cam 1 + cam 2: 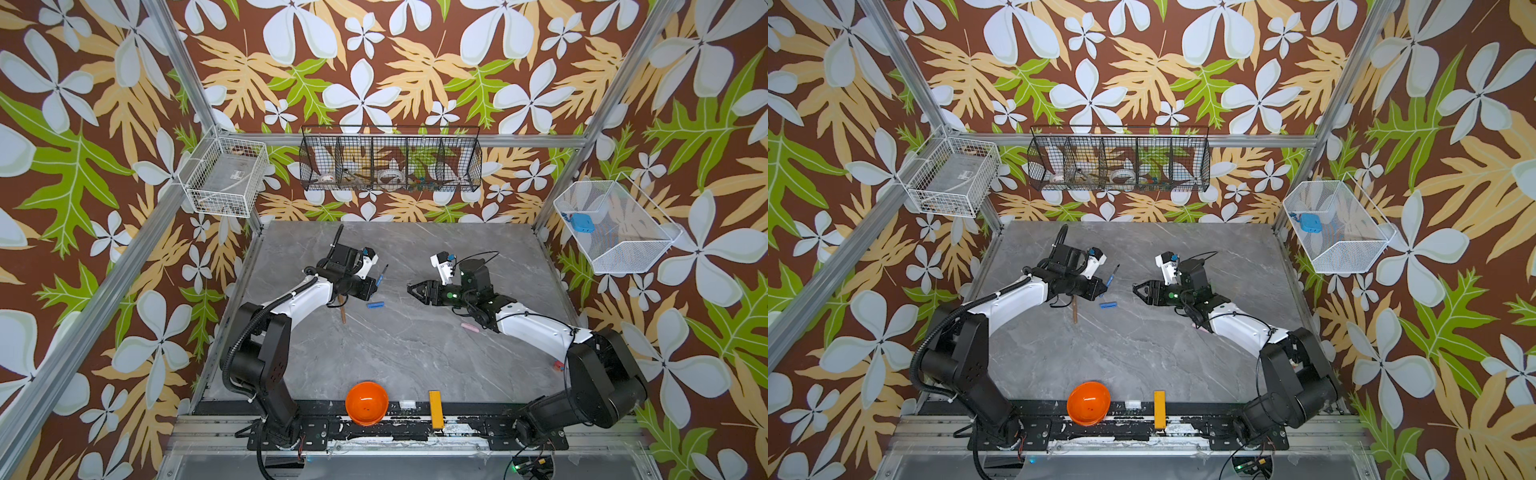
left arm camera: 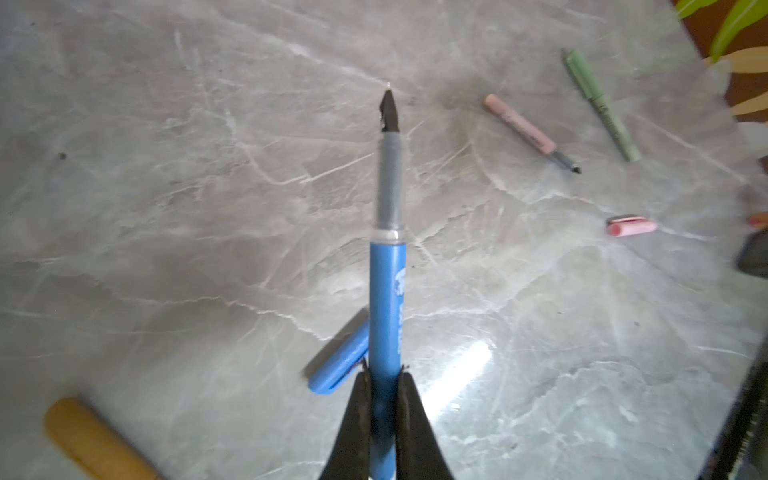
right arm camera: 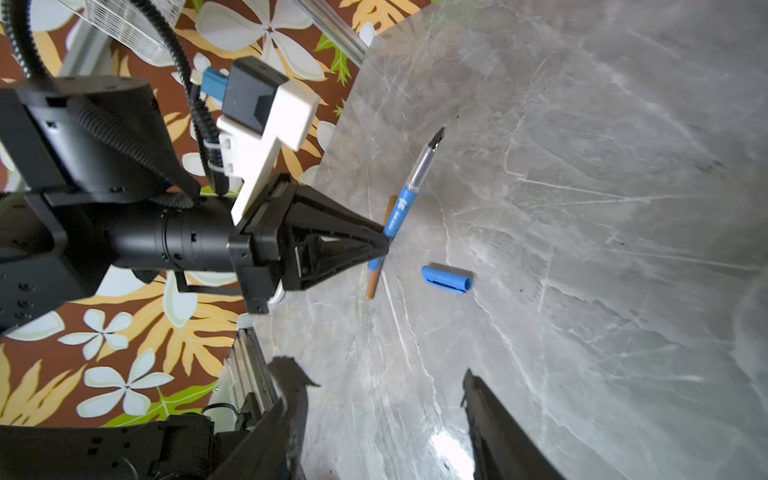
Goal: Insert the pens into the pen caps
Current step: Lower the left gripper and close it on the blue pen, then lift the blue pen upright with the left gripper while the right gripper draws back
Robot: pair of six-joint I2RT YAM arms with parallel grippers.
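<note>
My left gripper (image 1: 376,286) (image 2: 384,374) is shut on the rear of the blue pen (image 1: 382,274) (image 2: 387,291), held above the table with its dark tip pointing away. The blue cap (image 1: 375,305) (image 3: 448,279) lies on the table just below it, and a brown pen (image 1: 342,309) (image 2: 91,440) lies under the left wrist. My right gripper (image 1: 409,289) (image 3: 378,372) is open and empty, facing the left one across a gap. In the left wrist view a pink pen (image 2: 523,126), a pale green pen (image 2: 602,104) and a pink cap (image 2: 631,226) lie farther off.
An orange bowl (image 1: 367,402) and a yellow bar (image 1: 435,409) sit at the table's front edge. Wire baskets hang on the back wall (image 1: 390,160) and both side walls. A small red object (image 1: 558,365) lies beside the right arm's base.
</note>
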